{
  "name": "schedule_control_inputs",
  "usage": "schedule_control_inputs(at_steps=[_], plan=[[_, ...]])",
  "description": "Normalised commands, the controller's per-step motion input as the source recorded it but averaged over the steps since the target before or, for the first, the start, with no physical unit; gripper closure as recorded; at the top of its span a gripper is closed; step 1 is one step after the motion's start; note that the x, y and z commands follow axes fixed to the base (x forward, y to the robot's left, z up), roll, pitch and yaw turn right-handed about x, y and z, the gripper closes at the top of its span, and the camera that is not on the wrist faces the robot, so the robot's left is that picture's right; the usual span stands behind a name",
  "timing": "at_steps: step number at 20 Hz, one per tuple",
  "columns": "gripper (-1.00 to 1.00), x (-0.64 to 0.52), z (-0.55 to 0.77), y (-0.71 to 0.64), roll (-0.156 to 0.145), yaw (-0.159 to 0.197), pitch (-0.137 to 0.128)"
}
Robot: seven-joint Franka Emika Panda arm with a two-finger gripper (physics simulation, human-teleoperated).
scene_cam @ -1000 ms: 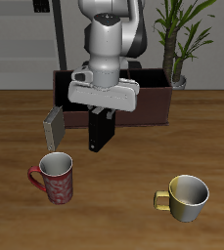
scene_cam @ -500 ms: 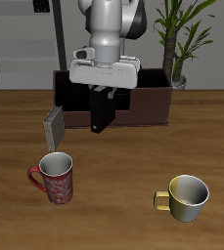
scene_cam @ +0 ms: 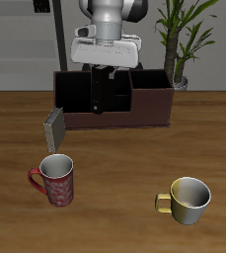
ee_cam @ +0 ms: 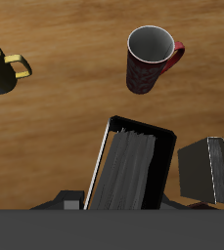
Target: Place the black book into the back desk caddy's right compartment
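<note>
Two fingers of the white arm's gripper (scene_cam: 102, 72) are clamped on the top edge of the thin, plain black rectangular book (scene_cam: 99, 95), which hangs upright beneath them, clear of the wooden table (scene_cam: 124, 168). In the exterior view the book shows mostly against the dark inside of the long, low, reddish-brown open-top desk caddy (scene_cam: 149, 111) standing at the back of the table, and its lower edge reaches only about the top of the low front wall; whether it is above the box or just before it cannot be told from that view. From the wrist view the black book (ee_cam: 133, 164) is seen from above, its pages fanned a little between the covers, with the table below it. A grey patterned book (scene_cam: 54, 127) stands in front of the caddy's left corner, not touching it. Nearer the table's front edge stand a dark red patterned mug (scene_cam: 54, 180) and, well apart from it, a yellow-olive mug (scene_cam: 188, 199) with a pale inside. A green potted plant (scene_cam: 180, 35) rises behind the caddy.
</note>
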Motion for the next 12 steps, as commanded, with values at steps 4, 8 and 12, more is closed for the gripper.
schedule_control_inputs(at_steps=[4,8,12], plan=[[1.0,-0.32,0.4,0.11,0.005,0.006,-0.054],[1.0,-0.29,0.33,0.06,-0.003,-0.005,-0.045],[1.0,-0.24,0.16,0.06,-0.002,-0.018,-0.004]])
